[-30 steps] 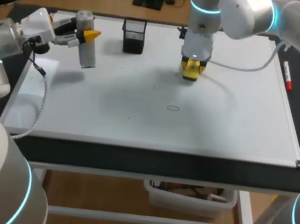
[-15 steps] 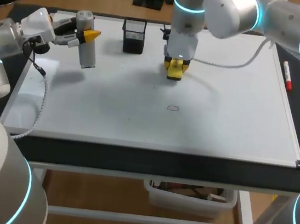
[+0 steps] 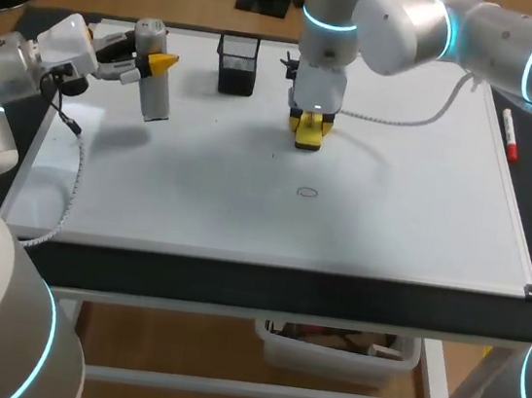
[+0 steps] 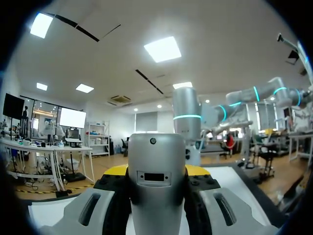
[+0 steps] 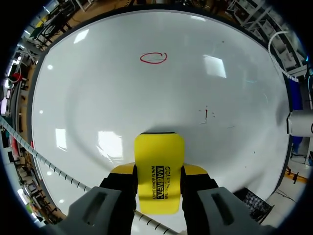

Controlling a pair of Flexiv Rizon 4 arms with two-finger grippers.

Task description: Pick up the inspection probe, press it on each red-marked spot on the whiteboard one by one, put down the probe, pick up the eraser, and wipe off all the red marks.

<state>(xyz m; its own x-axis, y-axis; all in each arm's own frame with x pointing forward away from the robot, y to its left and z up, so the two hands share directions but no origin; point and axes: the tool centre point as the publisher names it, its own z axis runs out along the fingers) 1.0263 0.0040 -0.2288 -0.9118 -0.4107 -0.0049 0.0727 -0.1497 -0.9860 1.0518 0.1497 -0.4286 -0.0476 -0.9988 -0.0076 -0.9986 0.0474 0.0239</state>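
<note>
Right gripper (image 5: 159,172) clamps the eraser (image 5: 159,154); the red oval (image 5: 153,58) lies straight ahead, a small tick (image 5: 206,113) nearer, off to one side. Left gripper (image 4: 156,172), gripping the probe (image 4: 156,152), is farther off.

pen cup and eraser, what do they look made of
The pen cup looks like black wire mesh, likely metal: its walls show a fine open grid. The eraser has a smooth bright yellow shell, probably plastic; its wiping face is hidden.

Robotics lab, left arm (image 3: 5,91), right arm (image 3: 417,23), whiteboard (image 3: 401,217) on workbench (image 3: 265,283)
</note>
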